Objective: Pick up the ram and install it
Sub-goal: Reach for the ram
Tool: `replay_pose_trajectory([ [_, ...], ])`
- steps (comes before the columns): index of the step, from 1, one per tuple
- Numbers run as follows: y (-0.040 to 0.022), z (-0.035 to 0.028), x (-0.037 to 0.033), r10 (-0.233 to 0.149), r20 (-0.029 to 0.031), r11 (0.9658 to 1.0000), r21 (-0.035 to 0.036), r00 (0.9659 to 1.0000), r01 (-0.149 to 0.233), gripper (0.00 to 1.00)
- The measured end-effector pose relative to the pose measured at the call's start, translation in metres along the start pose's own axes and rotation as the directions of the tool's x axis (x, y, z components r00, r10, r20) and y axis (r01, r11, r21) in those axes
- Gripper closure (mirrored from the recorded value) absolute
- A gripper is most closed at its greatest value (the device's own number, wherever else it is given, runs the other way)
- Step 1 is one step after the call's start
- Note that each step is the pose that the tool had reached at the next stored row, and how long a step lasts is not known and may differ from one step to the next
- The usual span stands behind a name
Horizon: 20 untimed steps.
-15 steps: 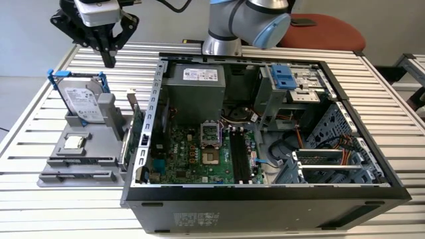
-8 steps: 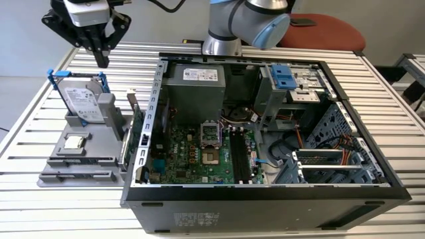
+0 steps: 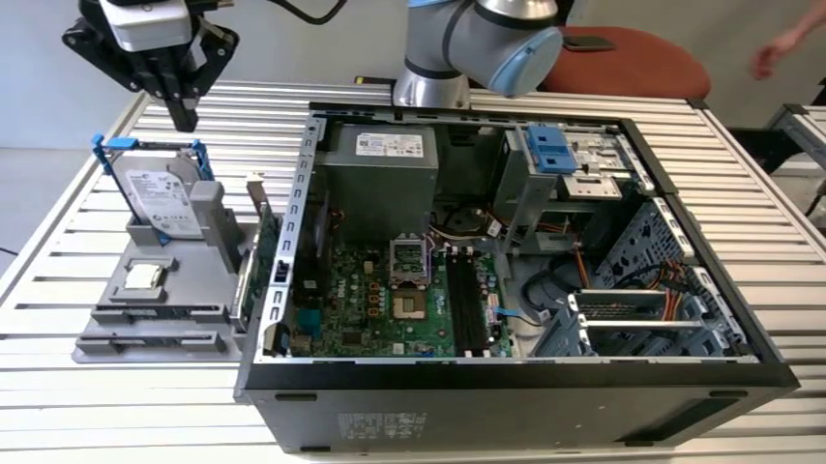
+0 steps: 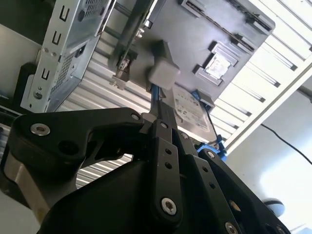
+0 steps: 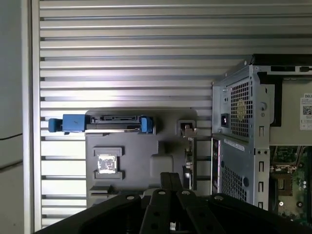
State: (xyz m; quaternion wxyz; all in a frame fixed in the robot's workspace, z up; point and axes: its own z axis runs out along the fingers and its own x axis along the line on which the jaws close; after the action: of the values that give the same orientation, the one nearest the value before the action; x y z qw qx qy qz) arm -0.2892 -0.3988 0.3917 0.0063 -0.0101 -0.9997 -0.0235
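Hanging high over the far end of the gray holder [image 3: 193,287], at the exterior view's left: the gripper [image 3: 185,118], fingers pressed together, pointing down, gripping nothing. Judged a staging hover, clear of the upright parts below. Stood on edge in the holder's own slots, probably to leave flat faces free for a pinch from above: hard drive [image 3: 162,203] in its blue frame at the far end, green expansion card [image 3: 266,256] along the side next to the computer case [image 3: 516,396]. Small processor chip [image 3: 142,276] lying flat in a pocket nearer than the drive. Nearer again, two long slots. Ram [image 3: 164,311] taken to be the dark thin strip edge-up in the farther of them, well apart from the gripper, though hard to say for sure which slot. Case laid on its side with the panel off, presumably to turn the motherboard [image 3: 387,309] upward for a straight push down into the black memory slots [image 3: 465,304], seemingly bare. Underneath, a pale slatted metal surface [image 3: 77,416] carrying holder and case side by side. Arm base [image 3: 432,87] standing at the far edge behind the case. Beyond, a plain light wall, a red-orange chair seat [image 3: 633,53], and a person's hand [image 3: 784,43] at the exterior view's far right.
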Motion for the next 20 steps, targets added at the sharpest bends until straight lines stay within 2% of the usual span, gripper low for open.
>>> replay_pose_trajectory([
  [6,-0.0002,0.0005,0.0109,0.000,0.0001,1.0000,0.0000,1.0000,0.000,1.00],
  [20,-0.0009,0.0018,0.0418,-0.001,0.0000,1.0000,0.0000,1.0000,0.001,1.00],
])
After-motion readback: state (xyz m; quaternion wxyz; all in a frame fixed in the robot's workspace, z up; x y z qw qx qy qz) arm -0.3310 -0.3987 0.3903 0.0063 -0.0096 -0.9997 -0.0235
